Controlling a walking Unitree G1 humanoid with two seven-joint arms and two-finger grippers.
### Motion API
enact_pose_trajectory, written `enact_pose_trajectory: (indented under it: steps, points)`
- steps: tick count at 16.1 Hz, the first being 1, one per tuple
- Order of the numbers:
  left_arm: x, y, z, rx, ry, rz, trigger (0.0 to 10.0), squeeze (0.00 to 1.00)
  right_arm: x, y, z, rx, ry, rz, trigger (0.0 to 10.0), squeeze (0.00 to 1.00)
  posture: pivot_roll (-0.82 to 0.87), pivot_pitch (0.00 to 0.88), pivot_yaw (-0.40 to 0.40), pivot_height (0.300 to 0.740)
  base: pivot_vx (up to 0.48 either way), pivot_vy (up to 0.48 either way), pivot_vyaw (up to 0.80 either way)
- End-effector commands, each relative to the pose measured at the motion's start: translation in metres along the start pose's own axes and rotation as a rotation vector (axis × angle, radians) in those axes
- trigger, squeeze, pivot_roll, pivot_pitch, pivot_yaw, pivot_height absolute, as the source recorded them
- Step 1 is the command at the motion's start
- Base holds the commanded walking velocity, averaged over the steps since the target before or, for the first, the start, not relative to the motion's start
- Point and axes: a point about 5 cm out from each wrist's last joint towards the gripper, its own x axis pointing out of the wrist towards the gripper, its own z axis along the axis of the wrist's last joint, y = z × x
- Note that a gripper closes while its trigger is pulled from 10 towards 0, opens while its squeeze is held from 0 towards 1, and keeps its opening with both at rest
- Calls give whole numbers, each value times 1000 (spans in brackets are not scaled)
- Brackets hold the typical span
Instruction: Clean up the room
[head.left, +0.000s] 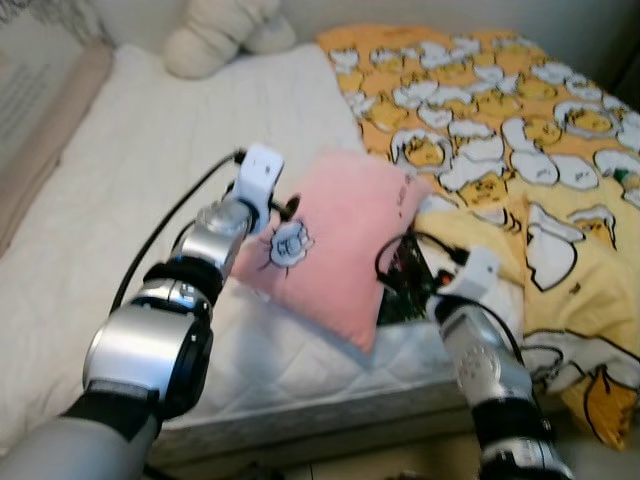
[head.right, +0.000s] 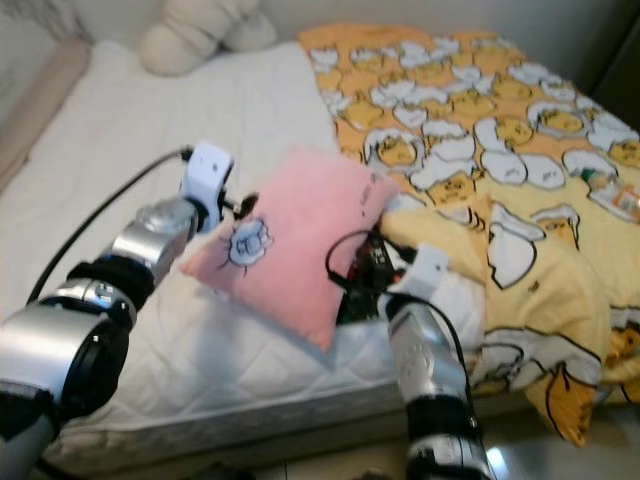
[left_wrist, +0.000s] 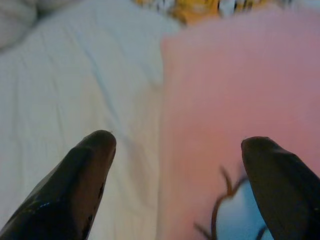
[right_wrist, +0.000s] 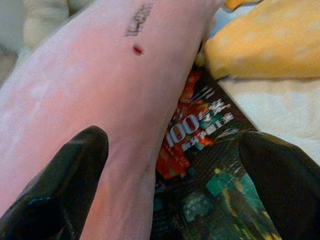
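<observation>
I see the pink pillow (head.left: 335, 245) lying on the white mattress (head.left: 150, 200) near its front edge, just left of the yellow duvet (head.left: 520, 150). My left gripper (left_wrist: 175, 150) and right gripper (right_wrist: 172, 150) flank it, both spread wide, holding nothing. A dark magazine (right_wrist: 210, 170) lies beside its right edge.

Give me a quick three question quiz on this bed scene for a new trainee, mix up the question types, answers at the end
1. True or false: the pink pillow lies on the floor.
2. What lies partly under the pillow, by the right gripper? A) a magazine B) a shoe C) a cup
3. Fill in: the left gripper is open, with one finger over the white mattress and the other over the ____.

Key
1. False; it is on the bed, beside the yellow duvet.
2. A, the magazine.
3. Pillow.
</observation>
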Motion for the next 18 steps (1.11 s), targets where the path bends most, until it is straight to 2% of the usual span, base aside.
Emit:
enact_pose_trajectory:
  steps: [1,2,3,6,8,9,11,12,13,14,16,18]
  points:
    - [-1,1,-8,9,44,-2,10000,0,4,10,-3,-28,28,35,10000,0,-85,59,35,740,0,0,0]
    - [0,-6,-17,68,92,-22,10000,0,7,15,-9,-30,57,40,10000,0,-95,88,20,740,0,0,0]
    - [0,-6,-19,75,105,-15,10000,0,9,17,-11,-29,71,47,10000,0,-98,98,27,740,0,0,0]
    - [-2,-5,-27,27,133,19,10000,0,15,41,-17,-23,102,130,10000,0,-109,118,18,740,0,0,0]
    - [-1,-13,-30,11,144,-12,10000,0,19,47,-26,8,149,129,10000,0,-108,124,15,740,0,0,0]
    - [1,-26,-32,7,154,-65,10000,0,20,46,-38,59,201,105,10000,0,-113,135,14,740,0,0,0]
    - [3,-42,-35,-33,173,-121,10000,0,20,49,-50,83,282,109,10000,0,-113,135,14,740,0,0,0]
    - [3,-54,-38,-79,189,-193,10000,0,20,49,-53,93,305,110,9216,0,-111,136,13,740,0,0,0]
    - [2,-68,-41,-132,209,-282,4431,0,20,48,-52,78,307,115,0,0,-111,129,10,740,0,0,0]
    - [1,-76,-44,-144,226,-328,0,0,20,43,-52,69,306,110,0,0,-111,122,12,740,0,0,0]
    - [1,-76,-46,-134,231,-307,0,0,20,36,-50,45,304,101,0,0,-110,110,14,740,0,0,0]
    - [0,-79,-48,-79,225,-340,0,0,19,27,-48,30,302,92,0,0,-105,97,12,740,0,0,0]
